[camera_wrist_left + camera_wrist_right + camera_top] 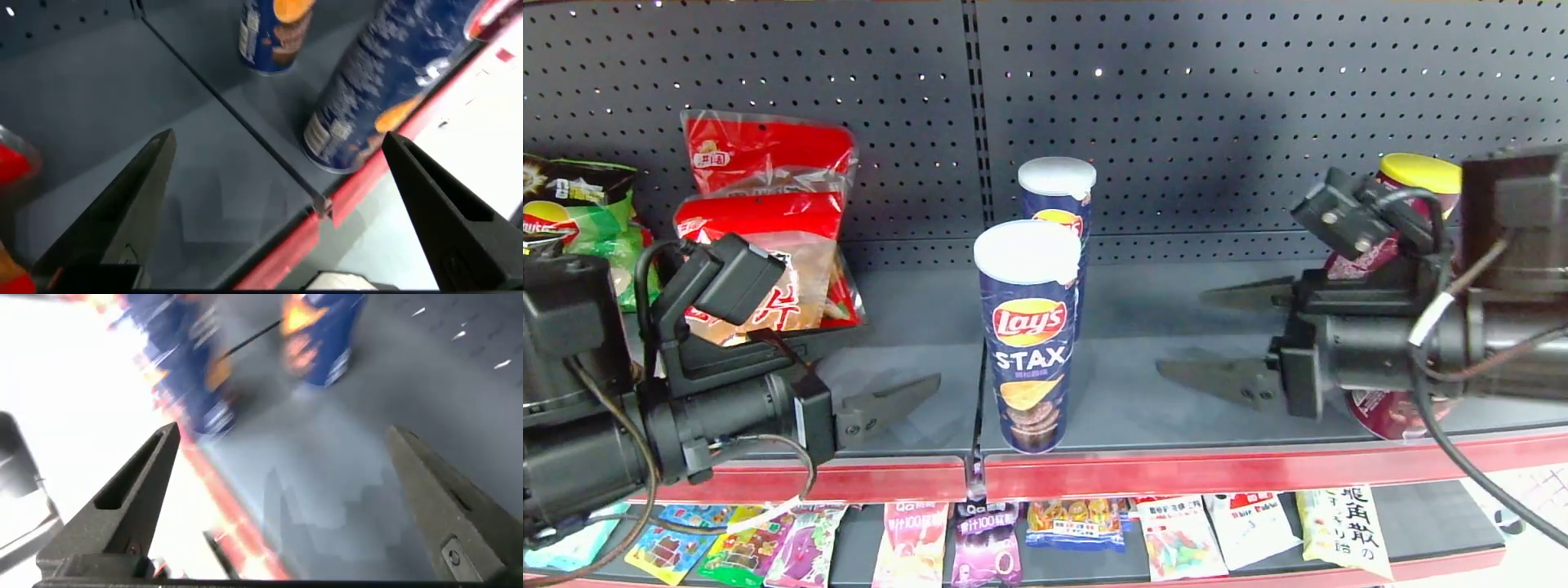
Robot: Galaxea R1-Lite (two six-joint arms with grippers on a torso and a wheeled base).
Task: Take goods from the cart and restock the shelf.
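Two of them, tall and blue with white lids: the front can (1029, 343) stands at the red lip of the shelf (1160, 392), the rear can (1058, 196) straight behind it. Both sit between the tools. The left tool (278, 137) gapes wide, holding nothing; the right tool (1183, 333) is spread just as wide and is empty too. Behind the right tool stand two maroon cans (1421, 175), one yellow lid showing. Beyond the left tool lean two red bags (768, 151) (784, 261).

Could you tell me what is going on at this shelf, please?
The robot is restocking the shelf. Two blue chip cans stand upright mid-shelf, the rear can behind the front can. The left gripper and the right gripper hang open and empty on either side of the front can. Red bags lean at the back left; two red cans, one yellow lid showing, stand behind the right arm.
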